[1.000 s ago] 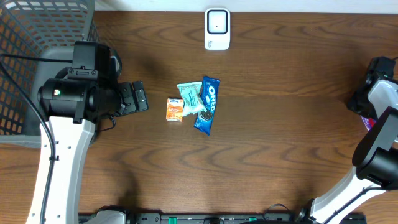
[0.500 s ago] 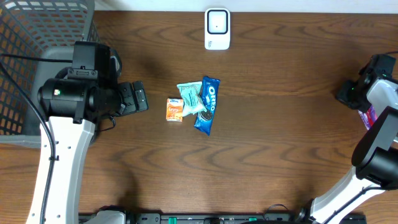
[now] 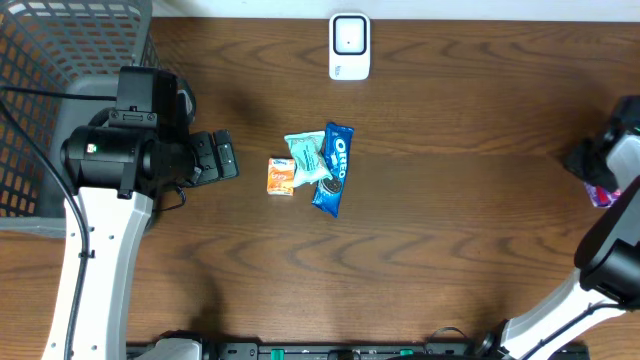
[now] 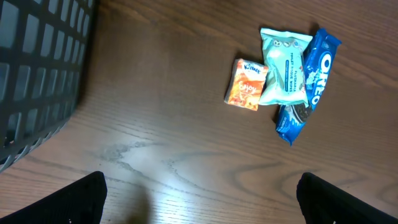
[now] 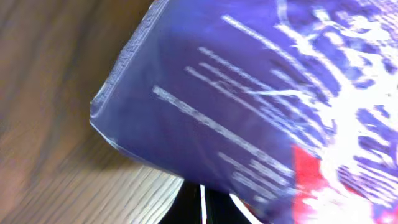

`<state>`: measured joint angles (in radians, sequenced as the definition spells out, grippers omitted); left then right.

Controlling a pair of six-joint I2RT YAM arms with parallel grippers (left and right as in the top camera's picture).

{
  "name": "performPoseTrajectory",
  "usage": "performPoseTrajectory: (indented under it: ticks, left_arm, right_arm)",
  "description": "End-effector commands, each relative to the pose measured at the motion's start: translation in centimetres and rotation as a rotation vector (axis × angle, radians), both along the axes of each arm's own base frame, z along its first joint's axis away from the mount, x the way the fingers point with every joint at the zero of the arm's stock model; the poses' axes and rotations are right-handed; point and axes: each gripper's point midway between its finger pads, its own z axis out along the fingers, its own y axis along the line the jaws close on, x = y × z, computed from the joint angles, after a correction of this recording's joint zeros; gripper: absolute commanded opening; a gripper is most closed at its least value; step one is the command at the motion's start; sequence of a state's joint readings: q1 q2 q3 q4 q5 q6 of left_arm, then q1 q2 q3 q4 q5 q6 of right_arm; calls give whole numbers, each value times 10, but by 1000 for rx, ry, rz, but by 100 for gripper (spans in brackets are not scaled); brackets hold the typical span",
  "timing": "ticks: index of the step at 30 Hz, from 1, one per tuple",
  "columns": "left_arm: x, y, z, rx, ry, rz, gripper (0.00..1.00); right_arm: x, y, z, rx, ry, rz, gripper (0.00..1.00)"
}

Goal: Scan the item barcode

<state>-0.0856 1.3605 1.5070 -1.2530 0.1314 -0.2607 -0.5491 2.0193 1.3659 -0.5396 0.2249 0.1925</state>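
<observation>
At the far right edge of the table (image 3: 450,250), my right pincer (image 3: 592,172) is closed tight on a purple packet (image 5: 249,106), the item for scanning. From overhead only a sliver of that packet shows, purple and pink, poking out just below the dark wrist at the frame's edge. My right wrist camera sees almost nothing else. Glossy purple film with white print and a patch of red at the lower right fills the view, tilted, with wood grain beyond its crimped edge. The dark tips of my own fingers show at the bottom middle, and I cannot make out a barcode on the face turned to the lens.

The scanner (image 3: 349,46), a small white unit, sits at the back edge of the table near the middle, well apart from the packet I hold.

My left pincer (image 3: 232,156) stands spread wide and holds nothing. It is on the left side of the table, pointing toward the middle. Its wrist camera shows the dark fingertips (image 4: 74,199) at the bottom corners, with bare wood between them.

Near the table's centre lie three other snacks, bunched together. An orange packet (image 4: 247,85) is on the left, with a pale green packet (image 4: 284,59) touching it. A blue Oreo packet (image 4: 308,81) lies on the right, its left edge overlapped by the green one. A grey wire basket (image 3: 60,40) fills the back left corner, beside my left arm.
</observation>
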Motion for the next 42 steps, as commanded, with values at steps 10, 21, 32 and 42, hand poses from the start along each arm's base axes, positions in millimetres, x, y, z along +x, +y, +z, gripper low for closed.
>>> performPoseTrajectory:
  ticks: [10,21,32,42]
  left_arm:
    - [2,1,7,9,-20,-8,98]
    - [2,1,7,9,-20,-8,98]
    - [2,1,7,9,-20,-8,98]
    - [2,1,7,9,-20,-8,98]
  right_arm:
    - [7,-20,10,-55,-48,7,1]
    - [41,42,23,-24,-77,123,1]
    - [95,186,47,62,-195,311,36]
    - [114,353,57,199,-288,659,99]
